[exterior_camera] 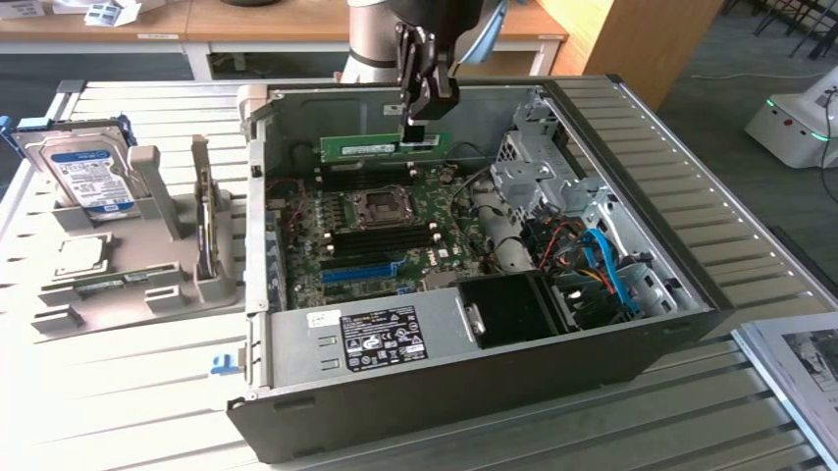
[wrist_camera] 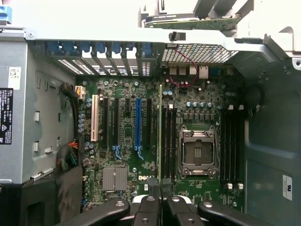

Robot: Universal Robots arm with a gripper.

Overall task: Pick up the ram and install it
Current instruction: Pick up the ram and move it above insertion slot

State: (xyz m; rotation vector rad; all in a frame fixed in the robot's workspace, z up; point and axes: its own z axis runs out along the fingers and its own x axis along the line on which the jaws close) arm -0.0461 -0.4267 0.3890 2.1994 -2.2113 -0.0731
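Observation:
My gripper (exterior_camera: 416,126) hangs inside the open computer case (exterior_camera: 681,294), shut on the ram (exterior_camera: 380,147), a green strip with a white sticker held level on its long edge above the motherboard (exterior_camera: 373,231). In the wrist view the ram (wrist_camera: 160,136) shows edge-on as a thin line running out from between my fingertips (wrist_camera: 149,207). It lies along the black memory slots (wrist_camera: 168,141) beside the empty CPU socket (wrist_camera: 197,150). I cannot tell whether its lower edge touches a slot.
A blue expansion slot (wrist_camera: 138,125) lies parallel to the memory slots. A grey stand (exterior_camera: 131,265) at the exterior view's left holds a hard drive (exterior_camera: 85,177) and another green stick (wrist_camera: 188,21). Cables (exterior_camera: 596,260) and a black fan shroud (exterior_camera: 517,309) crowd the case's near right.

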